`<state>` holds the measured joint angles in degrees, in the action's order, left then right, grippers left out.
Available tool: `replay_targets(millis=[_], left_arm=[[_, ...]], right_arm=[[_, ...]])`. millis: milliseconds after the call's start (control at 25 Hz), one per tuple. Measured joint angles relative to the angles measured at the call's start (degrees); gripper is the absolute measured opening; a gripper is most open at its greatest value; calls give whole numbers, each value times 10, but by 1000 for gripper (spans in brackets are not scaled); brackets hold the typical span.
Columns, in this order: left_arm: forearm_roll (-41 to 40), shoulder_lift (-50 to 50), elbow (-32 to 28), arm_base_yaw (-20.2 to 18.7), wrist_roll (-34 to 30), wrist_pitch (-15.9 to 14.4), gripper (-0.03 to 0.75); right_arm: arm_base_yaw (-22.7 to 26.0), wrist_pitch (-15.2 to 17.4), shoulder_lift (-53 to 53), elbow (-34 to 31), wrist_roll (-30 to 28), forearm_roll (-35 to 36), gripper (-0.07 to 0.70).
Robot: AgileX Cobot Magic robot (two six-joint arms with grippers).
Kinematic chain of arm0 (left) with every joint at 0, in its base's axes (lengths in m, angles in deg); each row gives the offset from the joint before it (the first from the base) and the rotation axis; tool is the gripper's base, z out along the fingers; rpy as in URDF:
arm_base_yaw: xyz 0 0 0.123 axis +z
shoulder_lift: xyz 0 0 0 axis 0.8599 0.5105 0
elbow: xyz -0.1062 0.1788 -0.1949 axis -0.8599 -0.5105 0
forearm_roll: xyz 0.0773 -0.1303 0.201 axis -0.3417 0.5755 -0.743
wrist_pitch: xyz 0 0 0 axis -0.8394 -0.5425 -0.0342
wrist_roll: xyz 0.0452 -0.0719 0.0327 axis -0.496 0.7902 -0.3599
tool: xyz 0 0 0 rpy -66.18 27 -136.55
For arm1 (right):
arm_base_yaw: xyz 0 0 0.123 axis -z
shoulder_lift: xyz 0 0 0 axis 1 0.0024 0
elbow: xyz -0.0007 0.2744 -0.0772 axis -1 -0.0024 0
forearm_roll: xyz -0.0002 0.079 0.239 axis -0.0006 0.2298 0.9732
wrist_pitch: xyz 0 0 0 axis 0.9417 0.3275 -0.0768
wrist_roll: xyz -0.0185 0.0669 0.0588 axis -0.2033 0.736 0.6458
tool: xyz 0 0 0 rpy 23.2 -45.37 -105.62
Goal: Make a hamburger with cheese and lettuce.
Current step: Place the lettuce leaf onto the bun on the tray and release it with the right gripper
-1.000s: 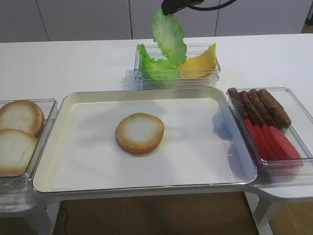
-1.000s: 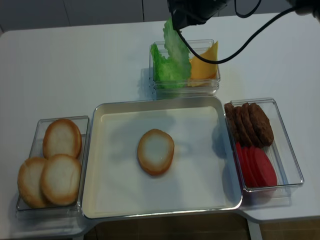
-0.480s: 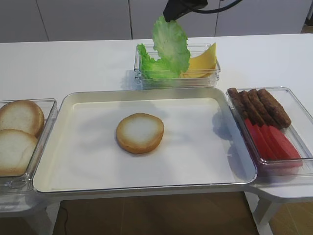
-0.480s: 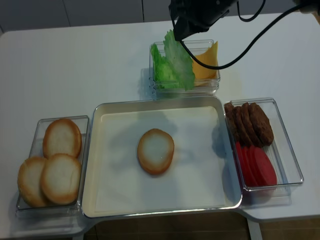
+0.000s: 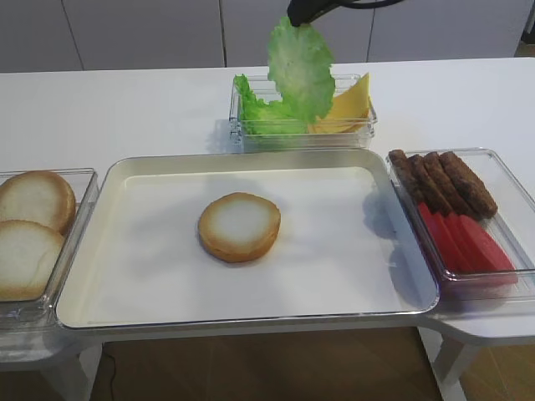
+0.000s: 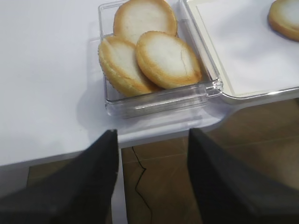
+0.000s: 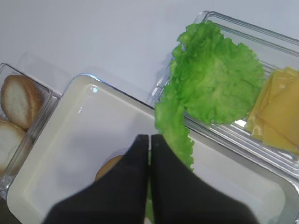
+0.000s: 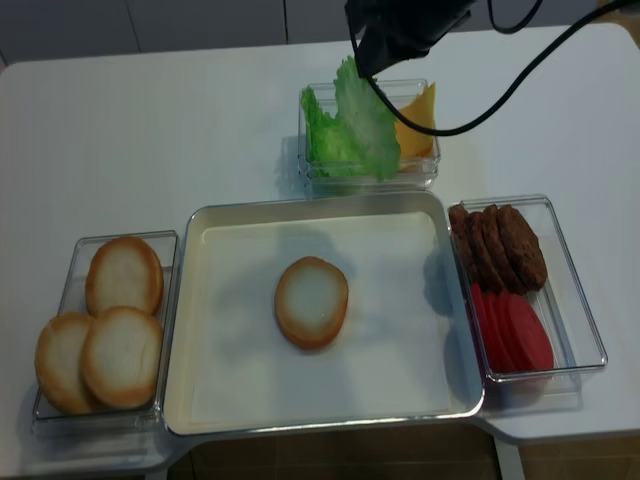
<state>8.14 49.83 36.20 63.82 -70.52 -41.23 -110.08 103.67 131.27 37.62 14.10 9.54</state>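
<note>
A bun half of the hamburger lies cut face up in the middle of the tray. My right gripper is shut on the top edge of a ruffled green lettuce leaf, which hangs over the clear box at the back. In the right wrist view the black fingers pinch the leaf, and the bun is half hidden behind them. More lettuce and yellow cheese slices lie in that box. My left gripper is open and holds nothing, off the table's front left edge.
A clear box with three spare bun halves stands left of the tray. A clear box on the right holds brown patties and red slices. The right arm's cable hangs over the back right of the table.
The right gripper has shifted a little to the right with the lettuce leaf, and the leaf has swung round to hang broader over the box. Nothing else moved.
</note>
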Motion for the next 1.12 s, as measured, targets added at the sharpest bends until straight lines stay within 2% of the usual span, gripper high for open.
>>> replay_targets(millis=[560,760,960,1120], left_arm=[[0,0,0,0,0,0,360],[0,0,0,0,0,0,360],[0,0,0,0,0,0,360],[0,0,0,0,0,0,360]], right_arm=[[0,22,-25,-7,5,0,-4],[0,20,-54,-68,6,-1,-5],[0,-3,-97,-140,2,-2,-4],[0,-8,-115,-174,-6,-1,-4]])
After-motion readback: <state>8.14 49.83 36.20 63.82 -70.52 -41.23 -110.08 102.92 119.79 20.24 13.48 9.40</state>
